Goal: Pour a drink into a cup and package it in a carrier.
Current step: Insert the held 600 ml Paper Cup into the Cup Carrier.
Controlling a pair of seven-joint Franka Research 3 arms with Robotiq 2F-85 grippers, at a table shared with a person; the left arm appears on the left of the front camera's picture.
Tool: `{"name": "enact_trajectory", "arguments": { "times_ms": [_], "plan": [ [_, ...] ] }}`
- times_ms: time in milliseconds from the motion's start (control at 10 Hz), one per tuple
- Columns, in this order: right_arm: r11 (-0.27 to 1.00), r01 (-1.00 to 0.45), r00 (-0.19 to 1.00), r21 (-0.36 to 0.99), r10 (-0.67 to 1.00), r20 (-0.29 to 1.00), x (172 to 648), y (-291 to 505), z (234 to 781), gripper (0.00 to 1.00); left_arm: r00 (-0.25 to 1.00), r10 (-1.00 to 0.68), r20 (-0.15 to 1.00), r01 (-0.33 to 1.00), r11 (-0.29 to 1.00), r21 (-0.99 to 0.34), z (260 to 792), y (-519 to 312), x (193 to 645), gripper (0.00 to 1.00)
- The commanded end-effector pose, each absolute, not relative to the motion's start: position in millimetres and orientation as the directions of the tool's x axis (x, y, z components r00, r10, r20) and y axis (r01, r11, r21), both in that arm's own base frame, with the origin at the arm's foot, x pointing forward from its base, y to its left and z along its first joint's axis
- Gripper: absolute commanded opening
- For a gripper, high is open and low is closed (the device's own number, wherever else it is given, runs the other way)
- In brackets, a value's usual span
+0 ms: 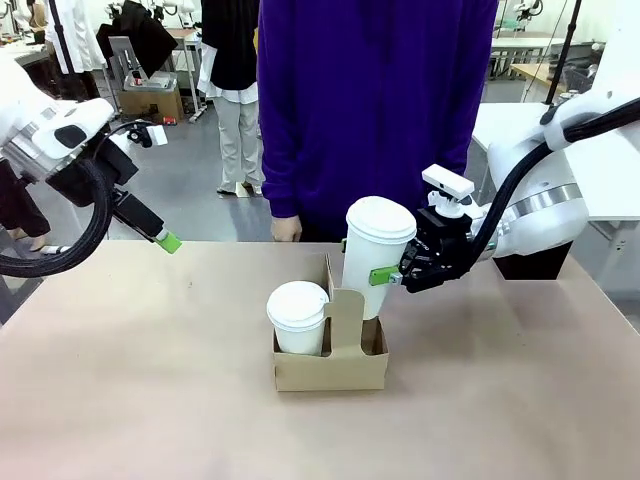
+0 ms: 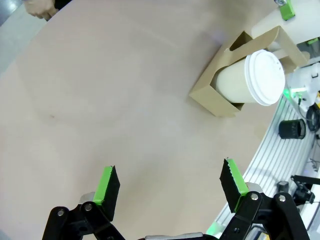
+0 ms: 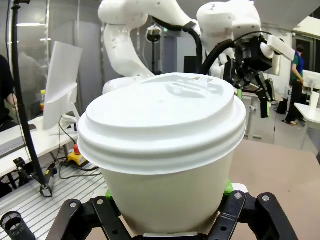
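Front view tells you the lidded cup [image 1: 378, 240], clamped in the right tool [image 1: 383, 277], looks partly into the carrier [image 1: 330, 372]; seating and release remain, left tool [image 2: 170, 182] spread empty

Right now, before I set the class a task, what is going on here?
The right gripper holds the tall lidded cup, its base down in the cardboard carrier beside a shorter lidded cup already seated there. The left gripper hangs open off to the side, holding nothing. A person in purple stands across the table.
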State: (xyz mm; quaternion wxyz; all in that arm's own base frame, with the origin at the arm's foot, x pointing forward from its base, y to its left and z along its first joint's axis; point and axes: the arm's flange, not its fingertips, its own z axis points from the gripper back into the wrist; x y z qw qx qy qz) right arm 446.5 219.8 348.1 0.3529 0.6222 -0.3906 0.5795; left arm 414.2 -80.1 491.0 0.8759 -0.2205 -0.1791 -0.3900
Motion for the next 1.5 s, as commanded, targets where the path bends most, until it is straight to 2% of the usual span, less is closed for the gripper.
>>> {"name": "enact_trajectory", "arguments": {
  "times_ms": [0,1400],
  "plan": [
    [-0.438,-0.899,0.02,-0.021,-0.088,0.996,446,220,351,0.8,0.63,-0.601,0.493,0.763,0.598,-0.246,492,-81,415,1.0],
    [-0.509,-0.857,0.105,0.08,-0.022,0.994,454,229,294,0.8,0.63,-0.601,0.493,0.763,0.598,-0.246,492,-81,415,1.0]
  ]
}}
